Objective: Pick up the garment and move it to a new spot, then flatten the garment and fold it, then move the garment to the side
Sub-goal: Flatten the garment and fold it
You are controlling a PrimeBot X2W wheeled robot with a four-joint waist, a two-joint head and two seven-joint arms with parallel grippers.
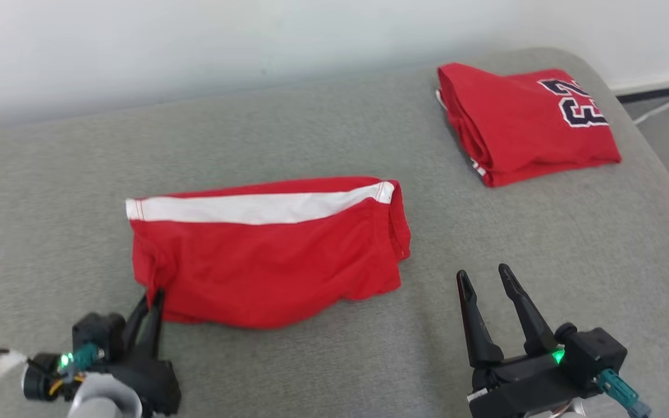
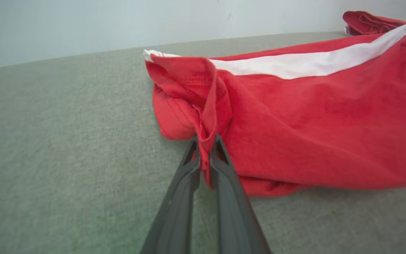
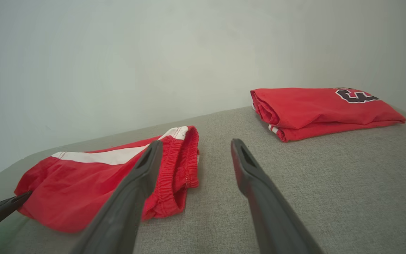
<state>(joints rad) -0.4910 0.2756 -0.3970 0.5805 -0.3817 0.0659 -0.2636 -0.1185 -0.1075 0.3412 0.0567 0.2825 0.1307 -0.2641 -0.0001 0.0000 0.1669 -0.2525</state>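
**Shorts gripped at their near-left corner**

Your left gripper (image 1: 154, 299) is clamped on a bunched fold of the red shorts (image 1: 265, 255) at their near-left corner. In the left wrist view you see the cloth squeezed between the two dark fingers (image 2: 224, 173). The shorts lie mid-way across the grey padded surface (image 1: 50, 203), with the white stripe (image 1: 253, 208) along their far edge and the elastic waistband toward your right. Your right gripper (image 1: 482, 273) is spread wide with nothing between its fingers, just right of the shorts. A folded red jersey (image 1: 526, 122) with dark numerals lies well apart, at the far right.
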